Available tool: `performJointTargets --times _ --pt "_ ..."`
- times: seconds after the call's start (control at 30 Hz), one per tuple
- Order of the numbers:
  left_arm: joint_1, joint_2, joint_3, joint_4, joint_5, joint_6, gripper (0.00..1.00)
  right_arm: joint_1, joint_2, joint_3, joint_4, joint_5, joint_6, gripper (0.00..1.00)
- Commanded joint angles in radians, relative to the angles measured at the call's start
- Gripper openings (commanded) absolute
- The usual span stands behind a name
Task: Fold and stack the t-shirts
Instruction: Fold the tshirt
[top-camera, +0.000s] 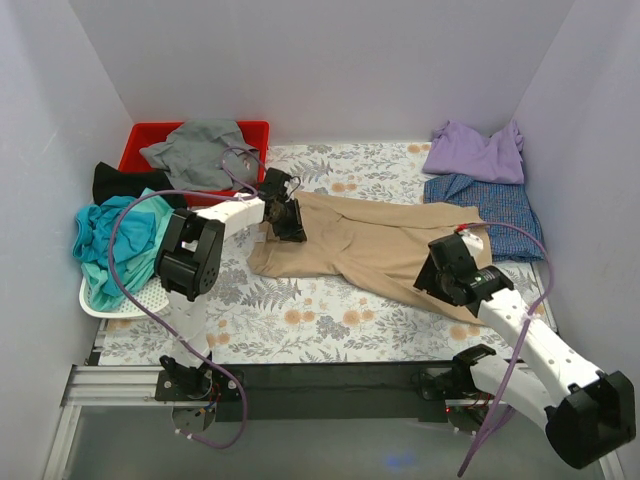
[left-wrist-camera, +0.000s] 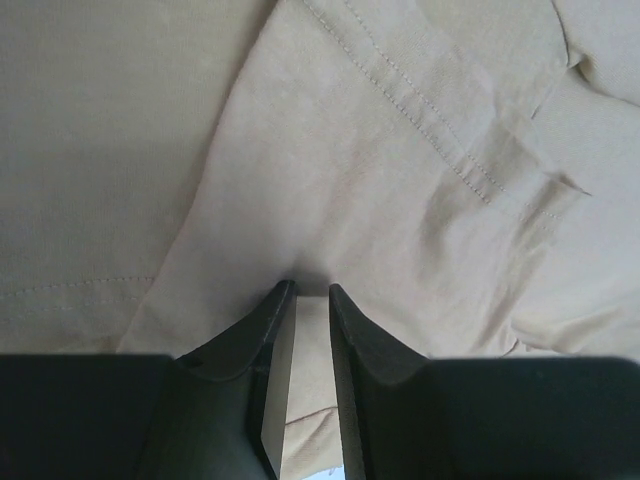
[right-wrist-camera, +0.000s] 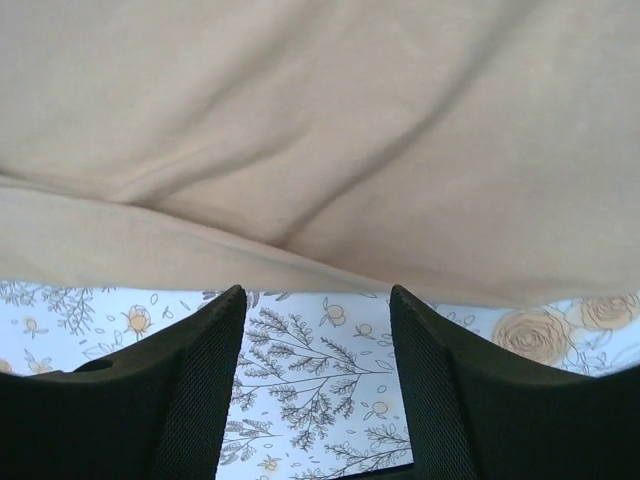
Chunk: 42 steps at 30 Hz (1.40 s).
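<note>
Left gripper (left-wrist-camera: 310, 291) pinches the tan t-shirt (left-wrist-camera: 400, 150); right gripper (right-wrist-camera: 315, 296) spread wide at its edge.

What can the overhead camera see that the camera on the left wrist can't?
Only the overhead view shows the wider scene: the red bin, the white mesh basket, the lavender shirt, the teal shirt and the right gripper. Only the left wrist view shows the stitched seam close up and cloth pinched between the jaws. Both show the tan t-shirt and the left gripper.
</note>
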Motion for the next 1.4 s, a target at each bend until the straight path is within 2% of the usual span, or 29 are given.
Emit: performJointTargets --times 0.0,0.1,0.3,0.37,0.53,0.63,0.8,0.9,1.2,1.37 --pt "0.032 0.012 -0.036 -0.139 -0.211 0.088 0.2 0.001 -0.071 -0.022 -0.09 0.148 0.218 0.66" --pt "0.041 -0.022 -0.047 -0.142 -0.211 0.123 0.2 0.001 -0.087 -0.042 -0.147 0.177 0.278 0.71" --pt "0.05 -0.081 -0.128 -0.144 -0.321 0.155 0.19 0.001 -0.082 -0.057 -0.252 0.177 0.376 0.72" --pt "0.062 -0.109 -0.169 -0.098 -0.3 0.16 0.19 0.001 -0.099 -0.06 -0.298 0.173 0.398 0.72" --pt "0.062 -0.121 -0.144 -0.112 -0.31 0.153 0.18 0.003 -0.134 -0.088 -0.348 0.127 0.432 0.73" --pt "0.062 -0.143 -0.116 -0.102 -0.258 0.139 0.18 0.005 -0.121 -0.097 -0.355 0.107 0.432 0.73" --pt "0.062 -0.143 -0.064 -0.078 -0.004 0.116 0.18 0.012 -0.066 -0.08 -0.352 0.111 0.435 0.73" --pt "0.062 -0.141 -0.056 -0.058 0.083 0.099 0.18 0.015 -0.052 -0.077 -0.338 0.116 0.462 0.74" --pt "0.062 -0.146 -0.048 -0.059 0.096 0.097 0.18 0.015 -0.042 -0.109 -0.28 0.171 0.564 0.71" --pt "0.062 -0.151 -0.039 -0.07 0.093 0.099 0.18 0.015 -0.012 -0.128 -0.231 0.154 0.567 0.7"
